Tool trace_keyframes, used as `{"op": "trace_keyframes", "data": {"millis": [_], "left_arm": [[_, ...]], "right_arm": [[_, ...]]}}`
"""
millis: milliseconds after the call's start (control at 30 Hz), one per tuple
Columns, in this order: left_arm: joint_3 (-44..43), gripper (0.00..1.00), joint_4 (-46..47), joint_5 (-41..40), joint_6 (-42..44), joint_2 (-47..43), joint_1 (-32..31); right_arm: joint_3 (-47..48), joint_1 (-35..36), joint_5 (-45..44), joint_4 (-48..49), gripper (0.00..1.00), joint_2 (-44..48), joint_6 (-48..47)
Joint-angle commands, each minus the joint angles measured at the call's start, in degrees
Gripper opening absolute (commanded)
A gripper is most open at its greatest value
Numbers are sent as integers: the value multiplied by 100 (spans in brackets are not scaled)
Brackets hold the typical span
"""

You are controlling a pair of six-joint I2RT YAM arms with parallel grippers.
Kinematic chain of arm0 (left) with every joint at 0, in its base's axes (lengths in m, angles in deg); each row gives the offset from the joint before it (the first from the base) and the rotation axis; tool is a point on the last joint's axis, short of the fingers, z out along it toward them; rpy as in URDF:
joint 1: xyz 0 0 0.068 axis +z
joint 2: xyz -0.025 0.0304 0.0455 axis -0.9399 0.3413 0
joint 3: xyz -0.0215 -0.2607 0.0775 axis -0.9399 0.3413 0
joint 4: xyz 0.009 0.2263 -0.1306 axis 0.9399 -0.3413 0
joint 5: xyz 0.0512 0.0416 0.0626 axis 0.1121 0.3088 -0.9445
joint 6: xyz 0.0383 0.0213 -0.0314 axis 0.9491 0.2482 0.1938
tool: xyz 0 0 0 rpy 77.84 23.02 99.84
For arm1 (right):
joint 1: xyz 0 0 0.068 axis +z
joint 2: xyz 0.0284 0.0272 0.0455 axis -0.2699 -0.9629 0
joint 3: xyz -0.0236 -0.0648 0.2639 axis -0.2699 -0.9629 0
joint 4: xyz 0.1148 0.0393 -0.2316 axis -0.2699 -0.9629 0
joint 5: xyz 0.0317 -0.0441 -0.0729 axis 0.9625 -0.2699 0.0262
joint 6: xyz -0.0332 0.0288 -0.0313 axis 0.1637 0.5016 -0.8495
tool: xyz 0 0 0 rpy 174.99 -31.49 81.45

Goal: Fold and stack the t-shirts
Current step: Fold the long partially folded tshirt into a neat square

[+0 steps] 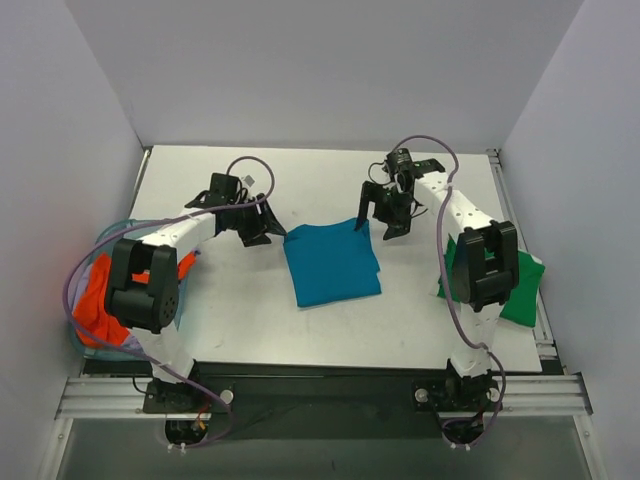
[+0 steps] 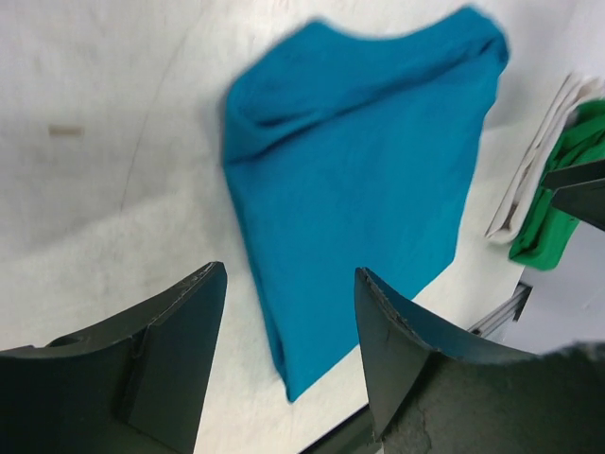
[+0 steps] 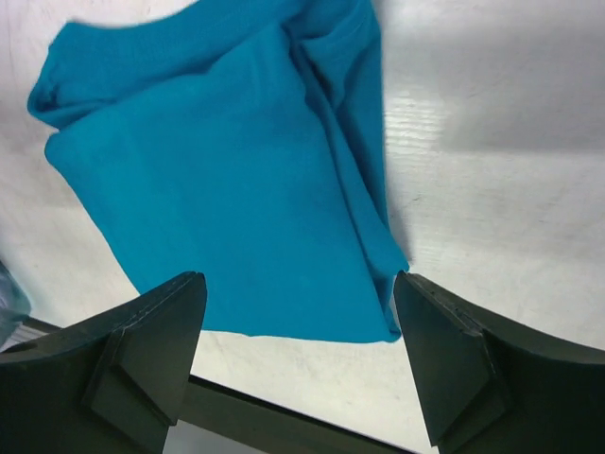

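A folded teal t-shirt (image 1: 331, 264) lies flat on the middle of the white table; it also shows in the left wrist view (image 2: 359, 180) and the right wrist view (image 3: 227, 180). A folded green t-shirt (image 1: 523, 285) lies at the right edge, also showing in the left wrist view (image 2: 558, 189). Orange and other shirts (image 1: 105, 300) are piled at the left edge. My left gripper (image 1: 262, 232) hovers open and empty just left of the teal shirt's far left corner. My right gripper (image 1: 378, 222) hovers open and empty above its far right corner.
White walls enclose the table on the left, back and right. A metal rail (image 1: 320, 390) runs along the near edge. The piled shirts sit in a pale bin (image 1: 112, 232) at the left. Bare table (image 1: 320, 175) lies behind the teal shirt.
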Motion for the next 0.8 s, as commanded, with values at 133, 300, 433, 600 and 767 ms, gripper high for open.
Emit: {"op": "trace_keyframes", "data": {"millis": [133,300,433,600,767], "left_arm": [[748,67,318,160,228,-542,-193],[801,66,336,186,289,-463,-359],[801,66,318,239,307,-288,-439],[731,62,213,213,368,-59,-544],[634,56,186,222,395,134,-562]], "right_arm": [[-1524,-43,971,1021,91,751,-439],[-1849,-95,1006,1126,92,751,-589],[-2061,-166,1129,1241,92,716,-711],[-2105,-166,1191,1232,92,628,-923],[-2140,-201,1279,1249,92,418,-1037]]}}
